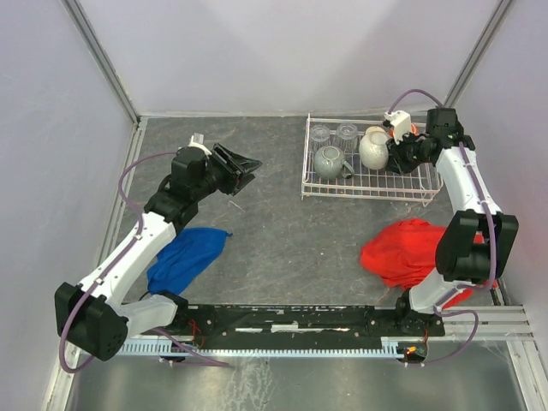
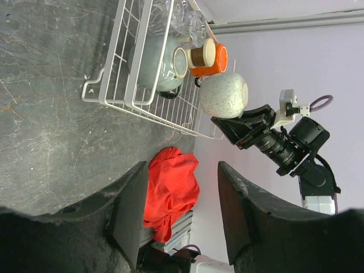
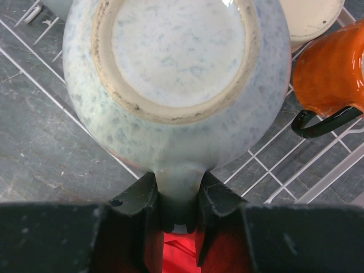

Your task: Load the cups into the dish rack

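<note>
And the right gripper (image 3: 177, 196) pinches the cream-white mug (image 3: 176, 74) by its handle, bottom-up over the dish rack (image 1: 364, 195); placing step, I'd say; next: lower, release; left gripper (image 1: 242, 165) wide, idle.

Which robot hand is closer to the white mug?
Right. The right gripper holds the white mug by its handle at the dish rack; the left gripper is open, away across the table.
</note>
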